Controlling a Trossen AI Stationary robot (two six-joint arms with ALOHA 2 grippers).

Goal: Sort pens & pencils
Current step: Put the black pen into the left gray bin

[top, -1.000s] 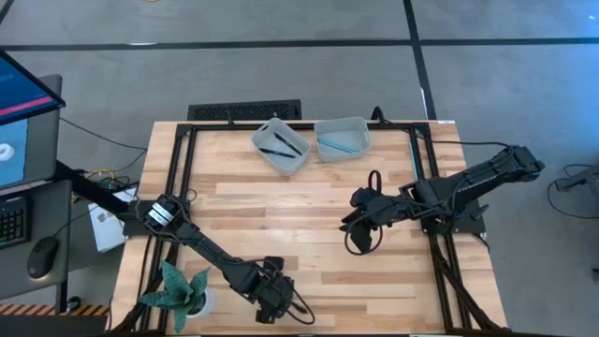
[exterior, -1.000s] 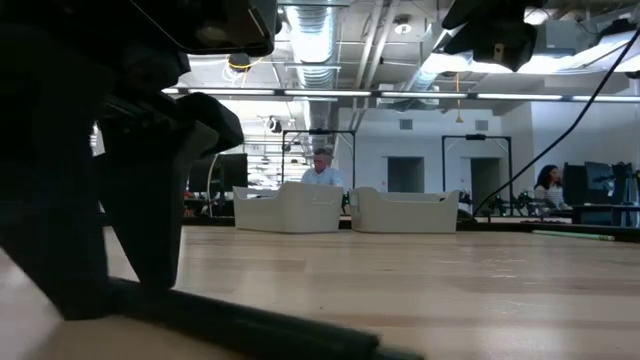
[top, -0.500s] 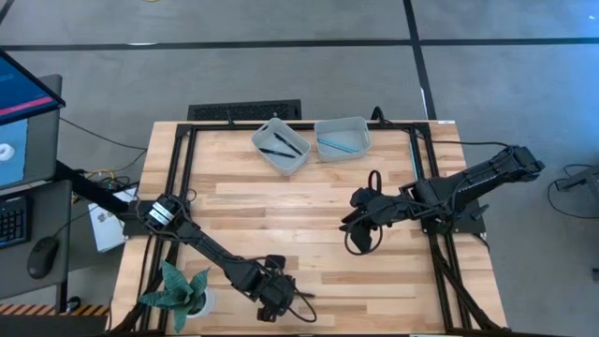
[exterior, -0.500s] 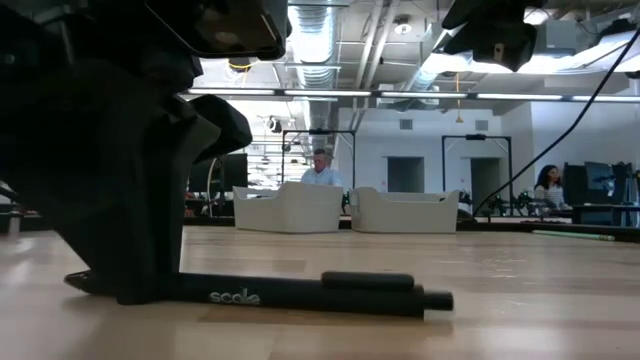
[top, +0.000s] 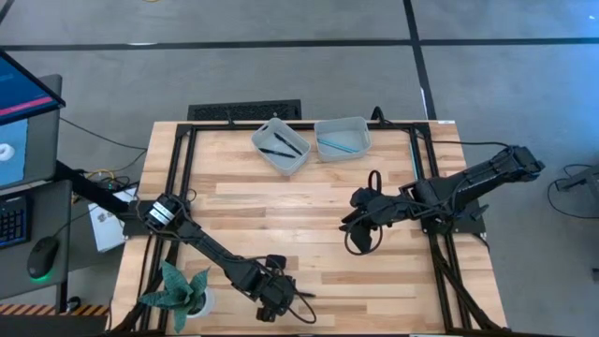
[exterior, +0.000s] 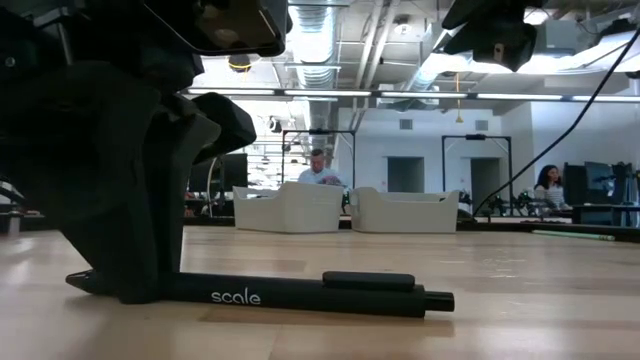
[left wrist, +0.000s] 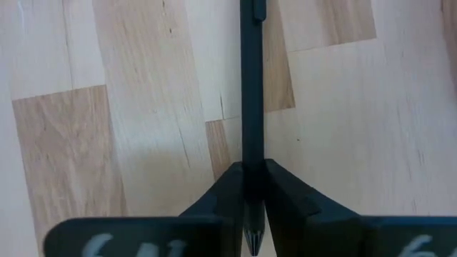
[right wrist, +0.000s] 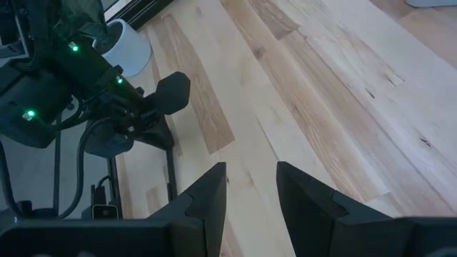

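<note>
A black pen [top: 299, 296] printed "scale" lies flat near the table's near edge, and the low view shows its full length [exterior: 300, 294]. My left gripper [top: 275, 299] stands over its tip end, shut on it. My right gripper [top: 350, 225] hangs open above the table's right half, holding nothing, and its fingers stand apart in the right wrist view [right wrist: 250, 193]. At the far edge stand two grey bins. The left bin [top: 293, 161] holds black sticks [top: 281, 146]. The right bin [top: 360, 126] holds pale teal sticks [top: 339, 143]. My left gripper pinches the black pen between its two fingers just behind the pointed tip [left wrist: 252, 239]. The fingers [exterior: 140, 270] come from above, pointing down, and lie across the pen. The pen's barrel [left wrist: 251, 86] runs out ahead of them, resting level on the table.
A potted plant [top: 182, 292] stands at the near left corner, close beside the left arm. Black frame rails run along the table's left and right sides. Bare wood lies between the grippers and the bins. People [exterior: 320, 165] sit in the room behind.
The left gripper has shifted slightly toward the table's right. The pen between its fingers has swung round. It slanted toward the near edge a second ago. It now lies level, pointing toward the table's right. It has barely moved in the last half second.
</note>
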